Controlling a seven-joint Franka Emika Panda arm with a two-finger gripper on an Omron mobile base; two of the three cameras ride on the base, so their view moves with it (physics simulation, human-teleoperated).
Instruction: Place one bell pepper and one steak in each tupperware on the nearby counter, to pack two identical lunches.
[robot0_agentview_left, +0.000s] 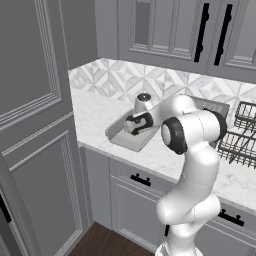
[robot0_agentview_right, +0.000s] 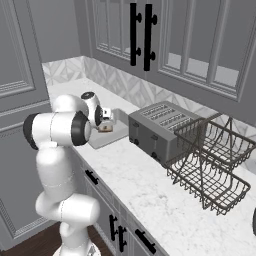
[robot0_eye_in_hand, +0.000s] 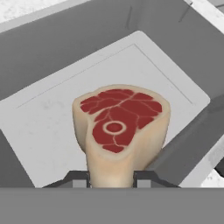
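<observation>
My gripper (robot0_eye_in_hand: 111, 177) is shut on a steak (robot0_eye_in_hand: 120, 122), red meat with a pale fat rim and a round bone, pinched at its near edge between the two fingertips. The steak hangs inside the walls of a grey tupperware (robot0_eye_in_hand: 52, 118), just above its pale floor. In the left base view the gripper (robot0_agentview_left: 132, 125) points down into that tupperware (robot0_agentview_left: 117, 136), which stands on the counter (robot0_agentview_left: 95, 115) near its left end. From the right, the steak (robot0_agentview_right: 105, 127) shows under the hand (robot0_agentview_right: 106, 121) over the tupperware (robot0_agentview_right: 111, 139). The bell pepper is out of view.
A steel toaster (robot0_agentview_right: 160, 127) stands right of the tupperware against the tiled wall. Beyond it is a wire dish rack (robot0_agentview_right: 210, 160). Wall cabinets with black handles (robot0_agentview_right: 141, 35) hang overhead, and a tall grey panelled unit (robot0_agentview_left: 35, 125) closes the counter's left end.
</observation>
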